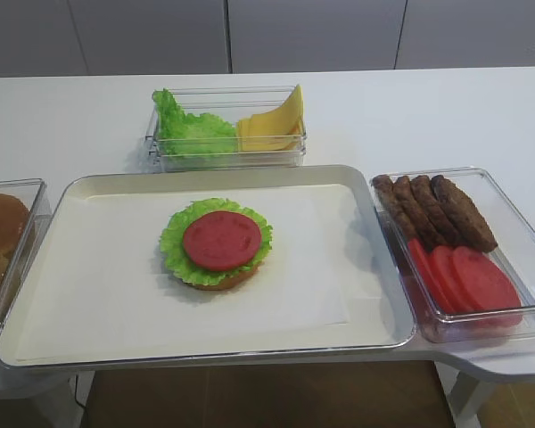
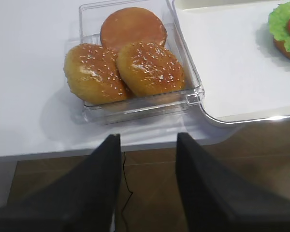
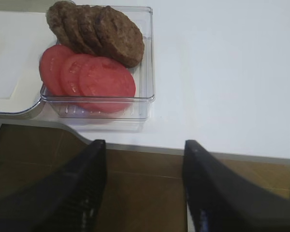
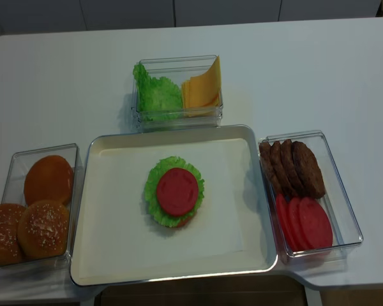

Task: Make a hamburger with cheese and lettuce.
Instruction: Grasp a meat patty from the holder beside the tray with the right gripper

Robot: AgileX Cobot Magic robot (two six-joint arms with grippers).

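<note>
Hamburger (image 1: pixel 216 245) is sitting mid-tray with bun, lettuce (image 1: pixel 254 250) and tomato (image 1: pixel 221 240); patty, cheese (image 1: pixel 272 125) in the far box and top bun are remaining. Both my grippers (image 3: pixel 144 191) (image 2: pixel 149 186) are hanging apart, empty.

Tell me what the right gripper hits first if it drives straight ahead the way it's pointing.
Judging by the right wrist view, the open right gripper points at the near wall of the clear bin; the tomato slices lie just behind it. Depth is unclear, and it might strike the white table edge first.
</note>
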